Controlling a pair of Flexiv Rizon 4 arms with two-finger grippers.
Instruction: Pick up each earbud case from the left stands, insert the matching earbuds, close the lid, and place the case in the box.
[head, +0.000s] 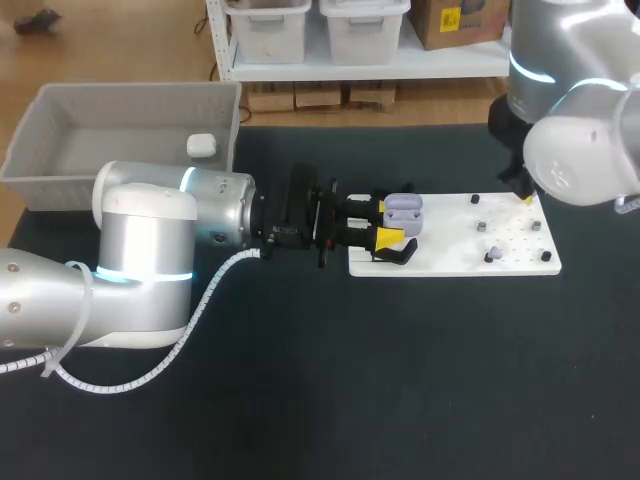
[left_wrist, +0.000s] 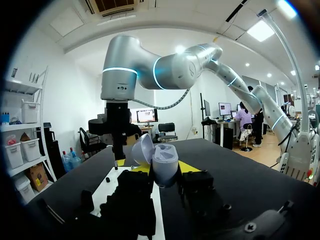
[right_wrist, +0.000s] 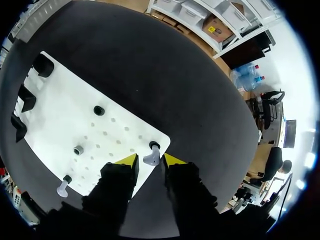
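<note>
Holding the lavender earbud case (head: 405, 212) from 2 sides, the left gripper (head: 392, 223) is clamped on it over the left end of the white board (head: 455, 262). The case's lid stands open, and in the left wrist view the case (left_wrist: 163, 161) sits upright between the 2 yellow tips.

The board lies flat on the black table surface (head: 300, 400). Black stands (right_wrist: 26, 100) line the board's left edge. Small black pegs (right_wrist: 99, 110) are spread over its right half.

At the board's far right corner the right gripper (right_wrist: 150, 163) points down. Its fingers are set narrow on either side of a lavender earbud (right_wrist: 152, 158), with a slight gap showing on each side. A 2nd lavender earbud (right_wrist: 61, 189) rests on a peg along the board's near edge.

The grey box (head: 60, 175) sits well left of the board, on the far side. 1 white earbud case (head: 201, 146) lies inside it.
</note>
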